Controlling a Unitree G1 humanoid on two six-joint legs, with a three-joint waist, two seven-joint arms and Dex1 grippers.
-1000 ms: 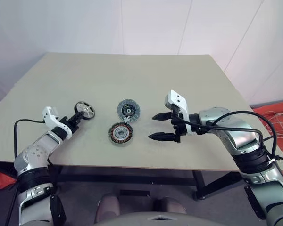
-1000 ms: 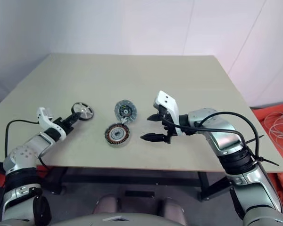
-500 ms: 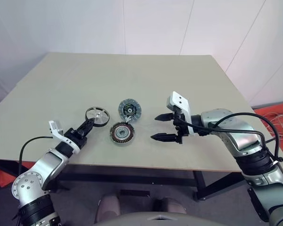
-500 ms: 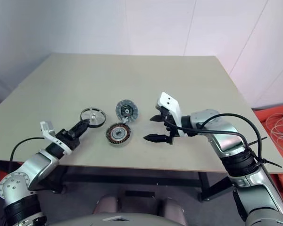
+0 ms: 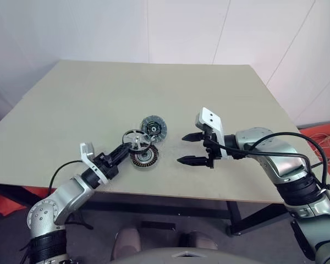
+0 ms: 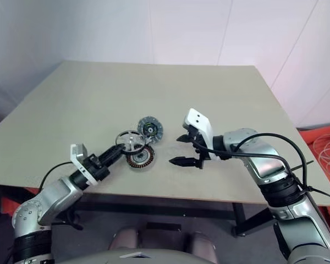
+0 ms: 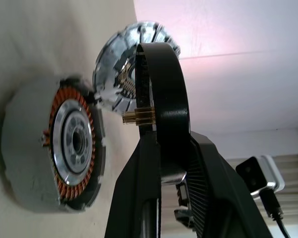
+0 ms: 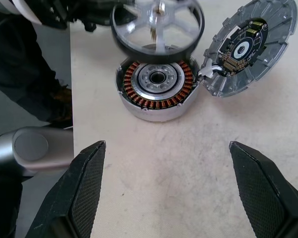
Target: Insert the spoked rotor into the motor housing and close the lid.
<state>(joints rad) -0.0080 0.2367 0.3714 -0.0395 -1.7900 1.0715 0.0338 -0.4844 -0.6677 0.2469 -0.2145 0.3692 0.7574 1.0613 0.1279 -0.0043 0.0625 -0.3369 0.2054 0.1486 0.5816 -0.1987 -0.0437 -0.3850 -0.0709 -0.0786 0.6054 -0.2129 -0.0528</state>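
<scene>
Above the motor housing [image 5: 143, 157], the left gripper [image 5: 128, 148] pinches the spoked rotor [image 5: 136, 139] by its rim; level and centre it before lowering. Right gripper [image 5: 190, 148] waits wide.

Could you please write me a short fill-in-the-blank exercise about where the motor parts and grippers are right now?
1. The spoked rotor is gripped by its rim in the ____ gripper.
2. The right gripper hangs over the table with its jaws ____.
3. The lid lies on the table, touching the ____.
4. The rotor is held just above the housing, not yet ____ into it.

Missing words: left; open; motor housing; inserted
</scene>
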